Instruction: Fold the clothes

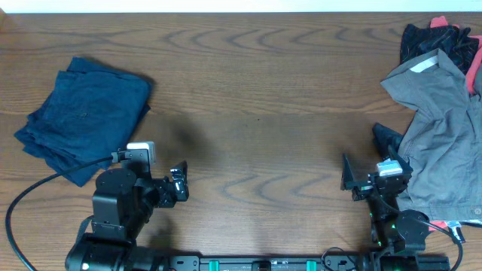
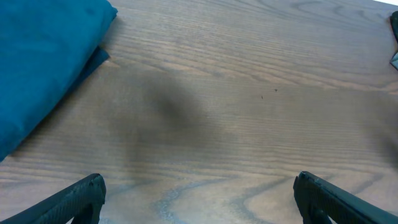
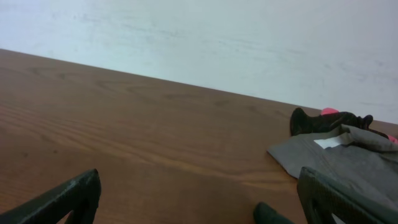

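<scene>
A folded dark navy garment (image 1: 83, 117) lies at the far left of the table; its edge also shows in the left wrist view (image 2: 43, 62). A grey collared shirt (image 1: 444, 128) lies spread and unfolded at the right edge, also in the right wrist view (image 3: 348, 158). Black and coral-red items (image 1: 440, 41) are bunched behind it and show in the right wrist view (image 3: 320, 119). My left gripper (image 1: 181, 183) is open and empty over bare wood right of the navy garment (image 2: 199, 193). My right gripper (image 1: 369, 156) is open and empty just left of the grey shirt (image 3: 199, 193).
The wooden table (image 1: 256, 113) runs between the two piles. A black cable (image 1: 30, 192) loops along the front left. A pale wall (image 3: 199, 37) stands behind the table's far edge. A small dark shape (image 3: 267, 214) sits low in the right wrist view.
</scene>
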